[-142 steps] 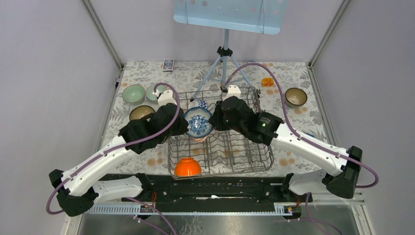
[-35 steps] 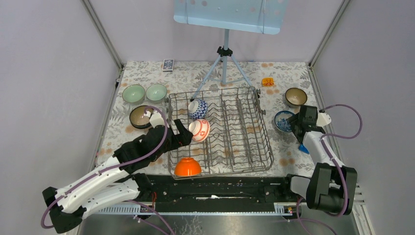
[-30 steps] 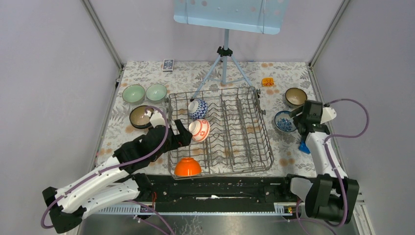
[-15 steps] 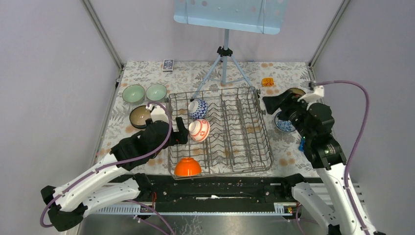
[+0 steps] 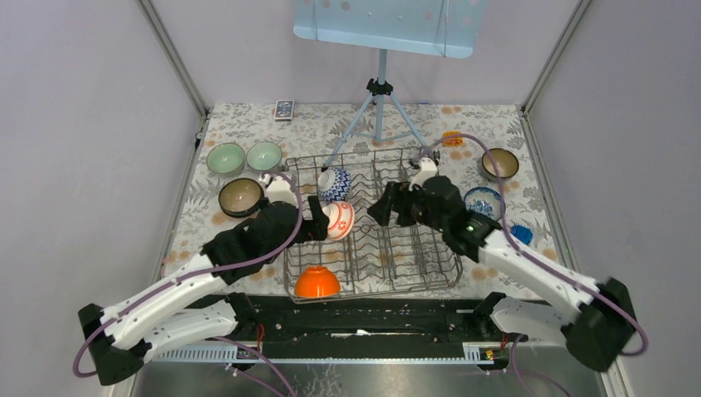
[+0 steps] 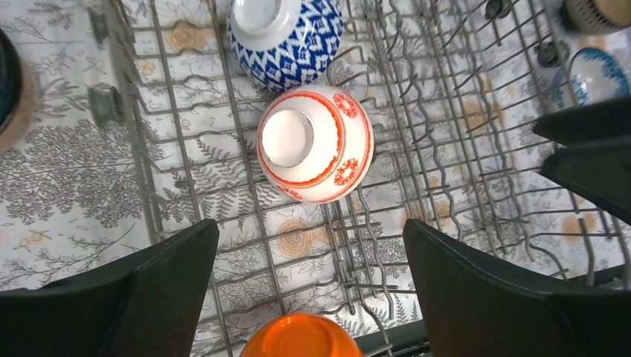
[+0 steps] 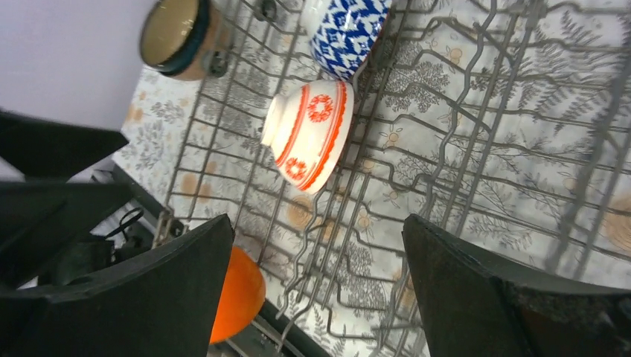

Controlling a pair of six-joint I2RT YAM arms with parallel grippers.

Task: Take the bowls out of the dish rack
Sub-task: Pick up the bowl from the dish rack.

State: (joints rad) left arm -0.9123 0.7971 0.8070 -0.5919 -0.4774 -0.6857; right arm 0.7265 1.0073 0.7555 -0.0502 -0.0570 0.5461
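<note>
The dish rack (image 5: 388, 256) is set at the centre of the table (image 5: 240, 124). Three bowls are held in its left part, in a line from back to front: the rear bowl (image 5: 334, 184), the middle bowl (image 5: 339, 220) just before it, and the front bowl (image 5: 317, 282) at the near edge (well apart from the other two).

On the table left of the rack, the outer left bowl (image 5: 225, 157) and the inner left bowl (image 5: 264, 155) are placed side by side, with the third left bowl (image 5: 240, 196) before them.

Right of the rack, the far right bowl (image 5: 500, 163) is found behind the near right bowl (image 5: 484, 201).

A tripod stand (image 5: 379, 116) is placed behind the rack.
</note>
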